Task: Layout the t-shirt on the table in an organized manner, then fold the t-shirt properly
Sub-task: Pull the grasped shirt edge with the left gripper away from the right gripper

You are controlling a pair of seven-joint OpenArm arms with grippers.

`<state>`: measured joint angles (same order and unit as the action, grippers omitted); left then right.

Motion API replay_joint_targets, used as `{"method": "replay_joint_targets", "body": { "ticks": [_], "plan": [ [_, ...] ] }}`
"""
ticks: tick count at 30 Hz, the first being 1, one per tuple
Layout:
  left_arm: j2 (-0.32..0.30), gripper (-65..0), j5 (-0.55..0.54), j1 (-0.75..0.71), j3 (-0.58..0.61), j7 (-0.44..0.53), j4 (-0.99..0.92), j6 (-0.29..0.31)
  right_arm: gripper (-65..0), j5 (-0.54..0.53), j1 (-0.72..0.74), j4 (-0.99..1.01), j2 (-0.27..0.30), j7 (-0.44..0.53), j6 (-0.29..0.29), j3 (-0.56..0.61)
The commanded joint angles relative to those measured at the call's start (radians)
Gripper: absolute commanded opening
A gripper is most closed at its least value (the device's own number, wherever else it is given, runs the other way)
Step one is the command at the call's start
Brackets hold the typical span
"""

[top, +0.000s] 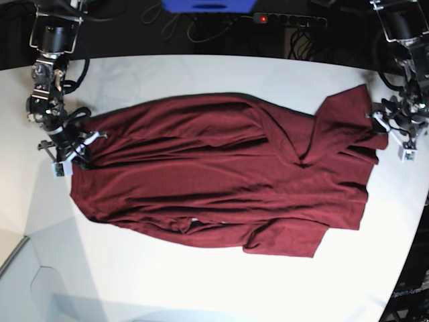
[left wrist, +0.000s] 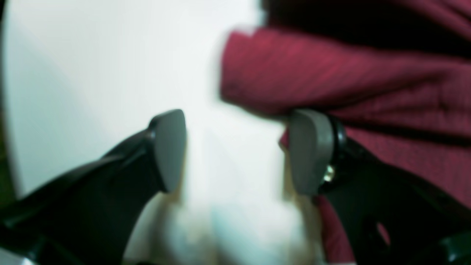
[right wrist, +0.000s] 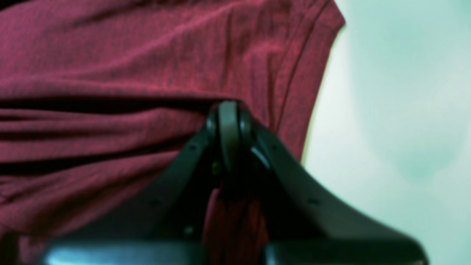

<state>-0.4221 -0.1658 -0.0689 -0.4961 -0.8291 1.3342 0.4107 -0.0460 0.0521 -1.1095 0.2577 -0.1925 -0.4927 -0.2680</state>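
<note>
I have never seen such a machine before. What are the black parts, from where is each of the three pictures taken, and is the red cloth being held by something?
This is a robot with two arms, each ending in a two-fingered gripper. The base view looks down from above on the large white table, where a plain dark maroon knit t-shirt lies spread out, wrinkled and not yet folded.

The other two pictures come from small cameras on the wrists, looking along the black fingers.

In the right wrist view, the right gripper is shut on the edge of the t-shirt. In the overhead view this arm is on the picture's left side.

In the left wrist view, the left gripper stands open, with bare table between its grey pads; cloth lies beside one pad, but nothing is gripped. This arm is at the picture's right side overhead, by a sleeve.
</note>
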Motion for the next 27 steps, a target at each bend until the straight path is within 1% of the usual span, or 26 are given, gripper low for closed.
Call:
{"method": "replay_joint_targets", "body": {
  "ticks": [1, 5, 7, 8, 12, 15, 19, 22, 27],
  "plan": [
    [-0.021, -22.8, -0.01, 0.022, -0.005, 0.017, 0.018, -0.005, -65.0, 0.045, -0.004, 0.006, 0.01, -0.083, 0.012, -0.001],
    [-0.024, -22.8, -0.01, 0.048, -0.005, 0.017, 0.018, -0.005, -65.0, 0.045, -0.001, 0.006, 0.01, -0.083, 0.012, -0.001],
    [-0.044, -22.8, -0.018, 0.054, -0.006, 0.017, 0.031, -0.005, -65.0, 0.045, -0.001, 0.004, 0.01, -0.083, 0.012, -0.001],
    [-0.044, -22.8, -0.018, 0.054, -0.006, 0.011, 0.043, -0.005, -65.0, 0.045, -0.001, -0.002, 0.01, -0.083, 0.012, -0.001],
    [-0.042, -22.8, -0.018, 0.04, -0.008, 0.003, 0.133, -0.005, -65.0, 0.045, -0.007, -0.024, 0.01, -0.083, 0.012, -0.001],
    [-0.036, -22.8, -0.019, -0.019, -0.008, -0.026, 0.215, -0.005, -65.0, 0.045, -0.008, -0.044, 0.007, -0.088, 0.012, -0.001],
    [0.024, -22.8, -0.016, -0.081, -0.008, -0.063, 0.285, -0.005, -65.0, 0.045, -0.008, -0.044, 0.005, -0.088, 0.012, -0.001],
    [0.072, -22.8, -0.011, -0.127, -0.008, -0.052, 0.284, -0.005, -65.0, 0.045, -0.008, -0.044, 0.004, -0.086, 0.012, -0.001],
    [0.102, -22.8, -0.01, -0.141, -0.003, -0.034, 0.21, -0.005, -65.0, 0.045, -0.01, -0.044, 0.002, -0.086, 0.012, -0.001]
  ]
}}
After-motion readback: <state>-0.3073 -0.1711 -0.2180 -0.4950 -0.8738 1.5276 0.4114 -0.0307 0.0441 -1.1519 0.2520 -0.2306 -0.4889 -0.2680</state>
